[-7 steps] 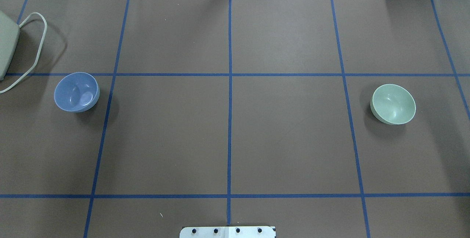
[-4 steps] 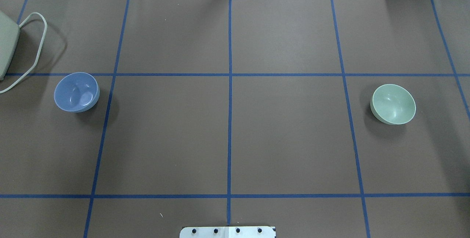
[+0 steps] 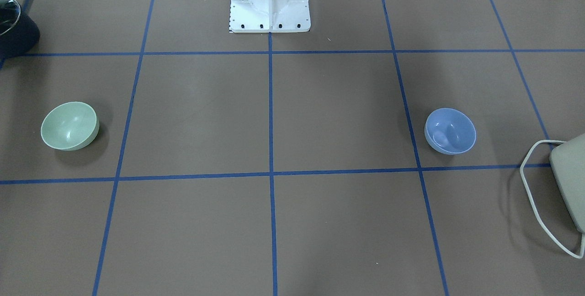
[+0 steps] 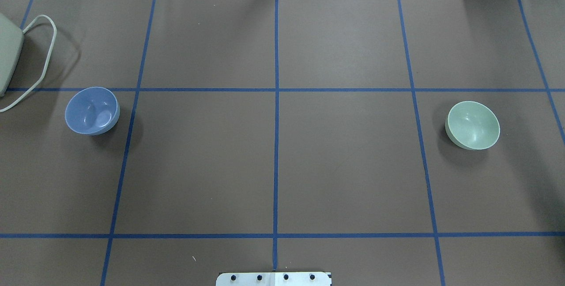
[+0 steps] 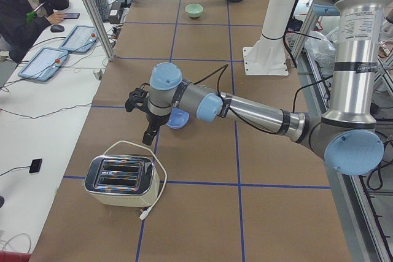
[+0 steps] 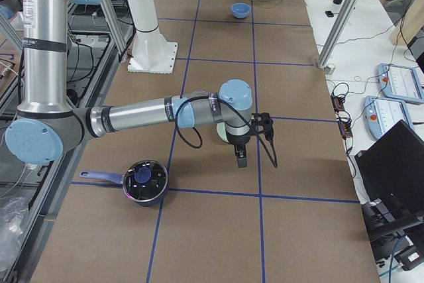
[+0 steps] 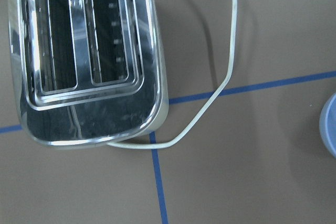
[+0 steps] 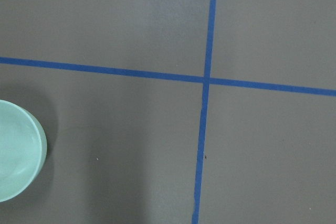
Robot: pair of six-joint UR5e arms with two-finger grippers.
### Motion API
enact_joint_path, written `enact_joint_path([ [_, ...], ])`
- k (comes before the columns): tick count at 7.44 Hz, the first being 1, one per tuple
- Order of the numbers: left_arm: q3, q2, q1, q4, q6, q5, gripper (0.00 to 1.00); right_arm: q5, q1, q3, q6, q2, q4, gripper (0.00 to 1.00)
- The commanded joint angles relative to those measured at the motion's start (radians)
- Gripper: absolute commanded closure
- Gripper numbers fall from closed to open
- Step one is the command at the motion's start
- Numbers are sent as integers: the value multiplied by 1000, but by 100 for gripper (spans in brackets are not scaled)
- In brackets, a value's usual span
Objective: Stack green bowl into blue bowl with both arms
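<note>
Clearly green bowl (image 4: 473, 125) and blue bowl (image 4: 92, 110) sit apart (left end effector (image 5: 148, 136), right end effector (image 6: 240, 159): cannot tell width).

Green bowl (image 4: 472, 125) and blue bowl (image 4: 92, 110) look glossy smooth plastic, the toaster (image 7: 89, 115) mirror-polished metal.

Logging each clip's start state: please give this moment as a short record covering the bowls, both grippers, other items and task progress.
green bowl: upright, empty, on the table's right side
blue bowl: upright, empty, on the left side
stacking: not yet done; bowls far apart
left gripper: points down beside the blue bowl, near the toaster; open or shut cannot be told
right gripper: points down beside the green bowl; open or shut cannot be told
other items: toaster with cord; dark lidded pot
</note>
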Motion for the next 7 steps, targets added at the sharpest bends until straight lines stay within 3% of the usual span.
enact_joint_path([
  [1, 28, -8, 0, -102, -6, -4, 2, 1, -3, -23, 5, 34, 82, 0],
  [3, 34, -40, 67, -171, -69, 4, 2, 27, -69, -6, 91, 55, 172, 0],
  [5, 39, -43, 202, -175, -267, 13, 2, 27, -167, 6, 344, 108, 232, 0],
  [7, 88, -43, 375, -179, -434, 125, 2, -69, -267, 8, 448, 106, 268, 0],
])
